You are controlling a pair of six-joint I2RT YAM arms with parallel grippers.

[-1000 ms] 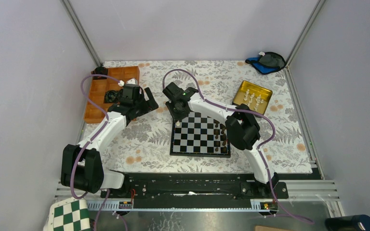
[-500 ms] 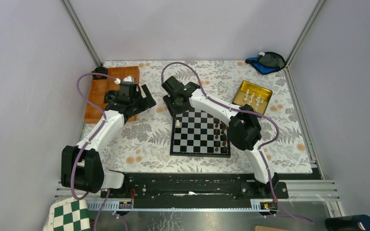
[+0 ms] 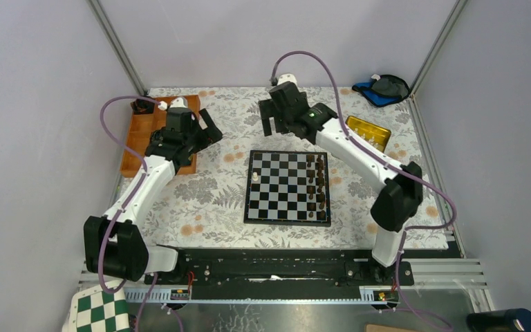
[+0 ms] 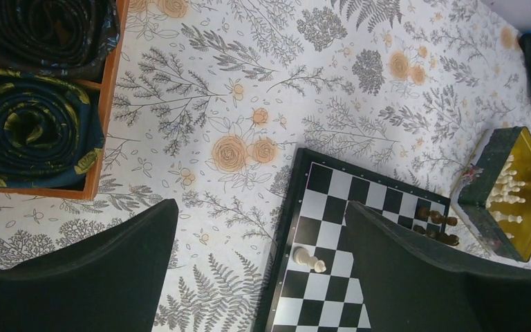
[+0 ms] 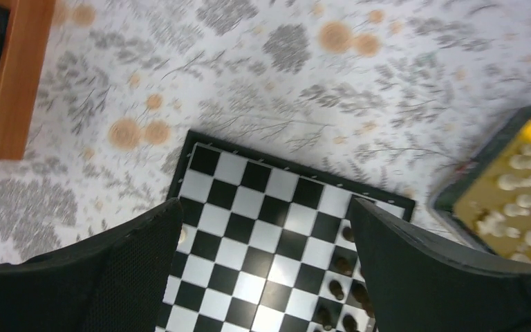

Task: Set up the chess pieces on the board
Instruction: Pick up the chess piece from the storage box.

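Right gripper, jaws wide and empty, hovers just beyond the board's far edge. White pieces lie in the tin to its right, far nearer this arm than the left gripper, likewise spread empty.
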